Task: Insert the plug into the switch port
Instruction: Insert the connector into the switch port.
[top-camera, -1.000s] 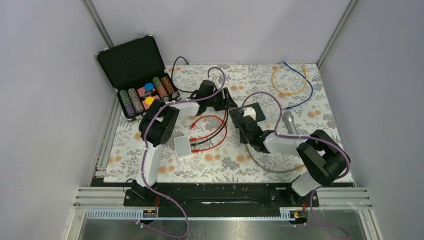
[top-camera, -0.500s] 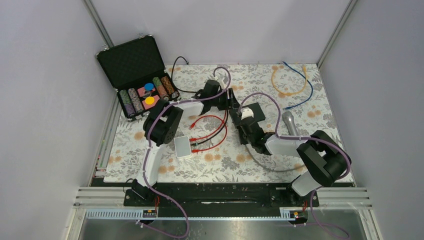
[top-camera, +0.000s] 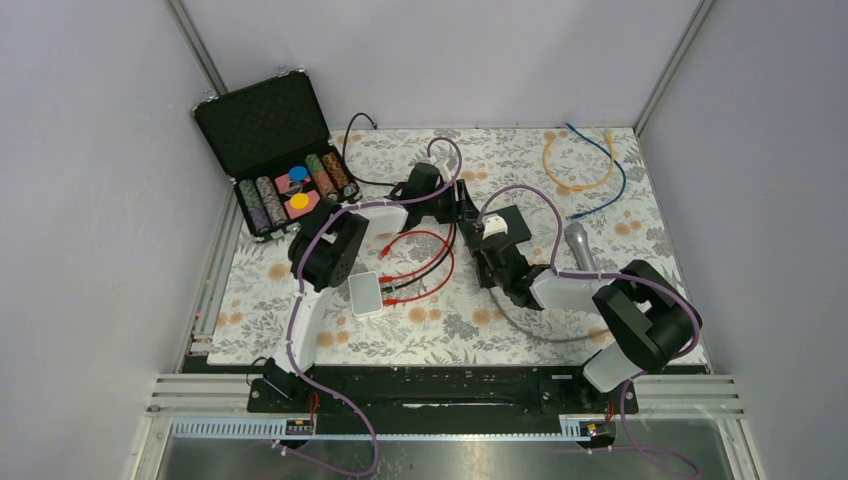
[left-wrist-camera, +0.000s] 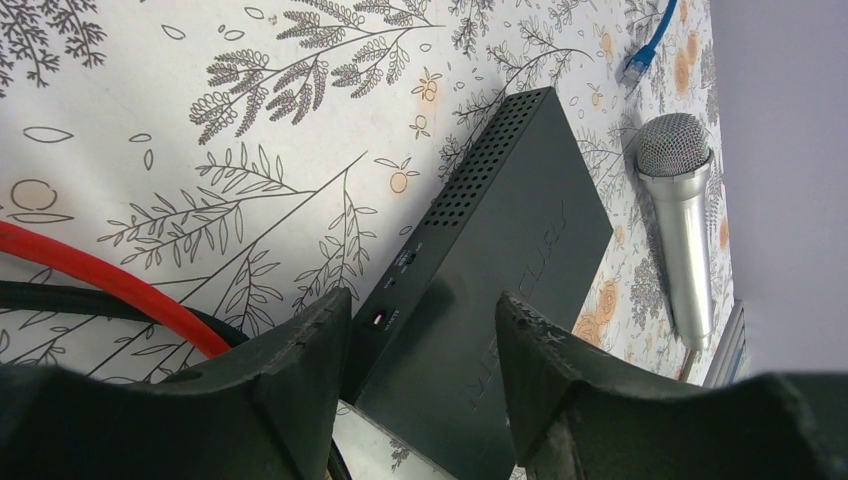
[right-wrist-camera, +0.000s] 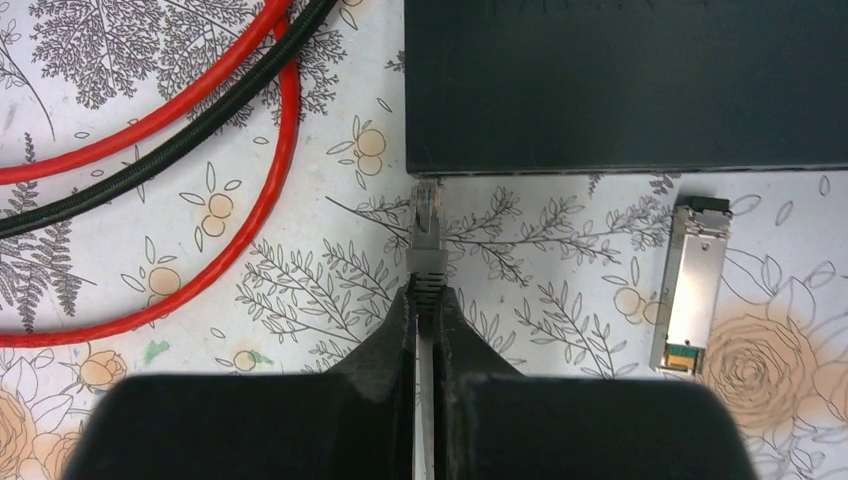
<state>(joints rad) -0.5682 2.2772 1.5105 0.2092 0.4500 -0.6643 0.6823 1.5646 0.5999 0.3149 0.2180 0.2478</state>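
Note:
The black switch (top-camera: 510, 222) lies flat at mid-table; its ports do not show in any view. My right gripper (right-wrist-camera: 426, 296) is shut on the ribbed boot of a grey cable, just behind the clear plug (right-wrist-camera: 426, 212). The plug points at the switch's near edge (right-wrist-camera: 625, 85) and stops a little short of it. In the top view the right gripper (top-camera: 492, 250) sits just in front of the switch. My left gripper (left-wrist-camera: 422, 300) stands open astride the switch's left end (left-wrist-camera: 510, 230): one finger beside the face with the lights, the other over the top. From above, the left gripper (top-camera: 465, 205) is at that end.
Red and black cables (top-camera: 420, 265) loop left of the switch, with a white box (top-camera: 366, 293) nearer the arms. A small metal module (right-wrist-camera: 688, 285) lies beside the plug. A microphone (top-camera: 580, 245) lies to the right, yellow (top-camera: 570, 165) and blue (top-camera: 605, 175) cables behind it. An open chip case (top-camera: 280, 150) stands far left.
My left arm has moved only slightly, keeping its gripper at the switch's left end. My right gripper has barely moved and is still shut on the plug's boot.

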